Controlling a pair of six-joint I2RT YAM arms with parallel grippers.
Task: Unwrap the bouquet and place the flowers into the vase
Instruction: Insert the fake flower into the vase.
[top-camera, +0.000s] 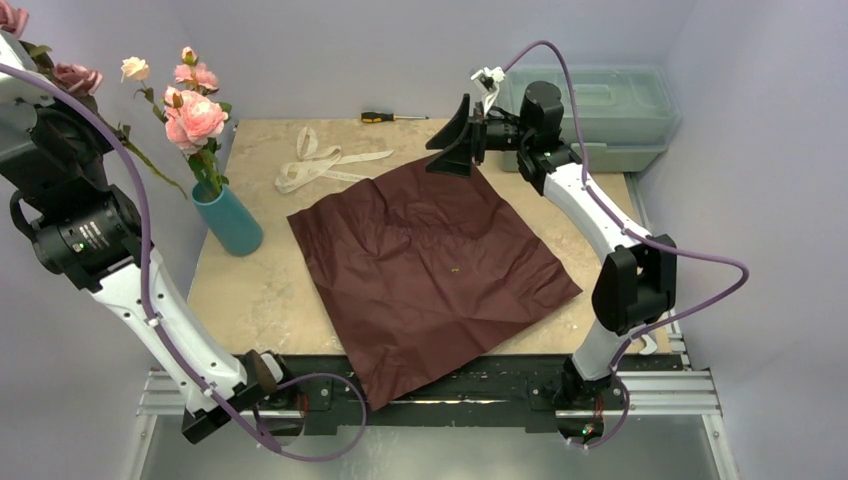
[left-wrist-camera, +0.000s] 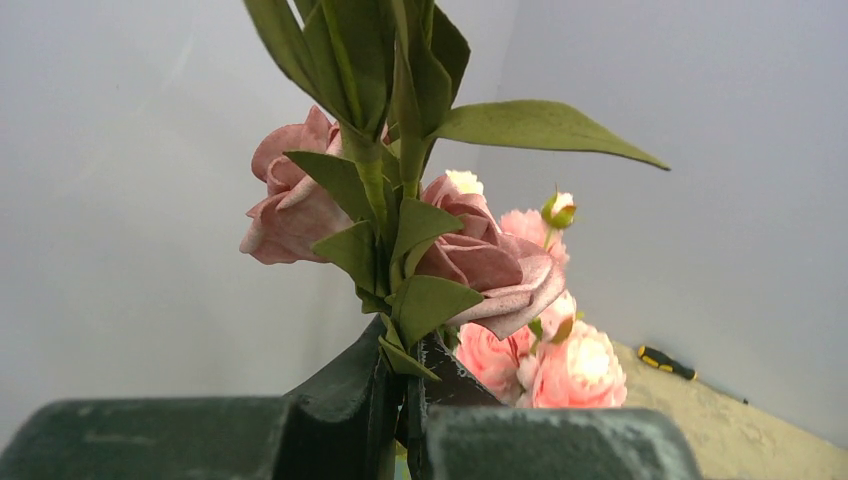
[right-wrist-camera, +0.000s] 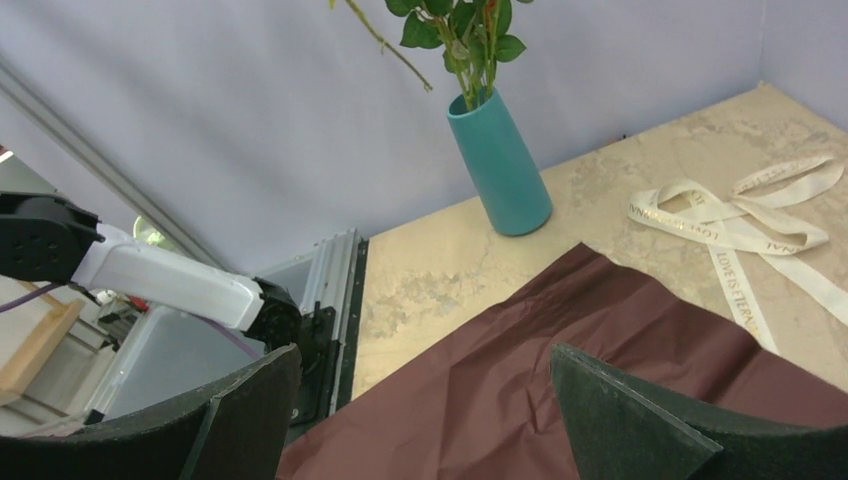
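While pink roses stand in the teal vase at the desk's left rear, maroon paper lies flat alongside, right hand spread wide above its far corner, from the left wrist, left hand clamped on a leafy dusky-rose stem, from the right wrist, fingers wide apart over the paper, vase beyond.

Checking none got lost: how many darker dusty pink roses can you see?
2, both on the leafy stem pinched in the left fingers: one rose left of the stem in the wrist view, one rose right of it. More may be hidden.

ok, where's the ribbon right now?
In the top view the ribbon lies loose on the far left part of the table, by the maroon paper and its far corner, between the vase and the screwdriver.
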